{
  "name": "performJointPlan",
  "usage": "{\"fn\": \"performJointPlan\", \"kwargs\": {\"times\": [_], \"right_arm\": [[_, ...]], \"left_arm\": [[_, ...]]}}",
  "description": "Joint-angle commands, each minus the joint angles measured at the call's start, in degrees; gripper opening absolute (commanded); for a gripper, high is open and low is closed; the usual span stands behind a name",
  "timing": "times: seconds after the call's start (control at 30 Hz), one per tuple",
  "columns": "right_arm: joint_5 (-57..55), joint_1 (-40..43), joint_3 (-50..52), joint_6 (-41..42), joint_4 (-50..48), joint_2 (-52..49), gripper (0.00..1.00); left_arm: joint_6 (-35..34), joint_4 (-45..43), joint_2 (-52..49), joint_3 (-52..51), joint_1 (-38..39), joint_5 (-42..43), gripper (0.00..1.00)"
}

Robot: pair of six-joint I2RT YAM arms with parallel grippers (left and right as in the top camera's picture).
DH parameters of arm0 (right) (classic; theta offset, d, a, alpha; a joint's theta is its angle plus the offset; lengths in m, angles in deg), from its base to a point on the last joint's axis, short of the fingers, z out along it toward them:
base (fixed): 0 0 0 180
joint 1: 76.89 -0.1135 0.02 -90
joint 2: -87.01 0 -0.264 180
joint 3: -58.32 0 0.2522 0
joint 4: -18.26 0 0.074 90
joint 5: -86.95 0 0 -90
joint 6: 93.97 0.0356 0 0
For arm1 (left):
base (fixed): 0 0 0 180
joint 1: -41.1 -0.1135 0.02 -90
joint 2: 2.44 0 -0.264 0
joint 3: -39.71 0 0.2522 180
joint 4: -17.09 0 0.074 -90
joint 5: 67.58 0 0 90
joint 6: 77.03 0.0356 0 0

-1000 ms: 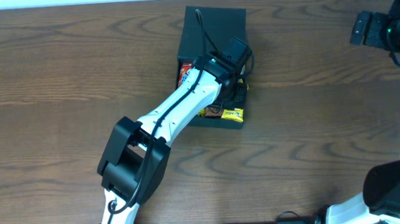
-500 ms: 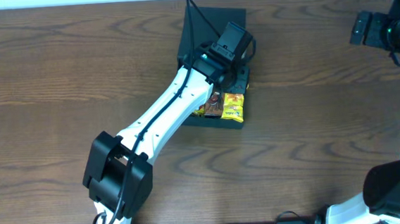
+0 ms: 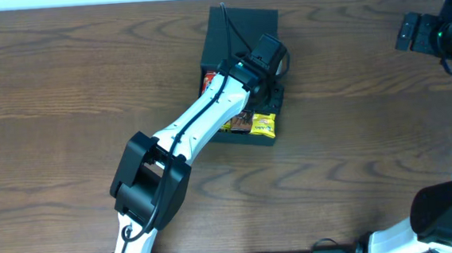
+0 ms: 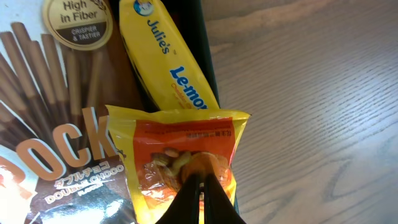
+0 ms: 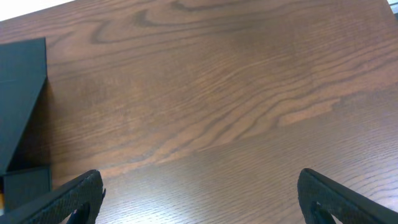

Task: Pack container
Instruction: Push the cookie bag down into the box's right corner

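**Left gripper and container, wrist and overhead views.** The left gripper [image 4: 200, 180] points down into the open container [image 3: 239, 138]. Its two fingers are pressed fully together, and their joined tip sits on or just above an orange packet [image 4: 180, 146]. No film shows between the fingers, so the pictures do not settle whether the packet is pinched or only touched. A closed tip in this position suits nudging or pressing a packet flat better than carrying one.

Beyond the fingertips lies a yellow lemon biscuit packet [image 4: 168, 62], set lengthwise along the container's dark wall. On the far side of that wall is the bare table [image 4: 311, 93]. On the other side of the fingers is a chocolate stick box [image 4: 50, 155], flat and label up, partly overlapped by the orange packet. Laying the goods flat and side by side probably leaves room for the lid [image 3: 247, 25] to fold shut. In the overhead view the lid is open on the far side of the wrist.

The right gripper [image 5: 199, 180] has its fingers spread wide and holds nothing. It hangs over bare table, well apart from the container, which shows only at the edge of its own view.

**Change from earlier pictures.** Half a second earlier the left arm [image 3: 202, 120] was raised higher, with its elbow further out. It has now come back down to the pose of a second ago, with the wrist over the same end of the container. The right arm has not moved.
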Motion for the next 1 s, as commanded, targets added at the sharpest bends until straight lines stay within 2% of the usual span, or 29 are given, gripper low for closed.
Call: {"fn": "performJointPlan", "kwargs": {"times": [0.0, 0.7, 0.97], "right_arm": [[0.2, 0.5, -1.4, -0.7, -0.1, 1.4, 0.99], [0.3, 0.5, -1.4, -0.6, 0.0, 1.4, 0.99], [0.3, 0.5, -1.4, -0.6, 0.0, 1.4, 0.99]], "left_arm": [[1.3, 0.6, -2.8, 0.1, 0.3, 0.8, 0.06], [1.9, 1.0, -8.5, 0.0, 0.3, 1.7, 0.06], [1.9, 2.8, -7.6, 1.0, -0.9, 1.7, 0.06]]}}
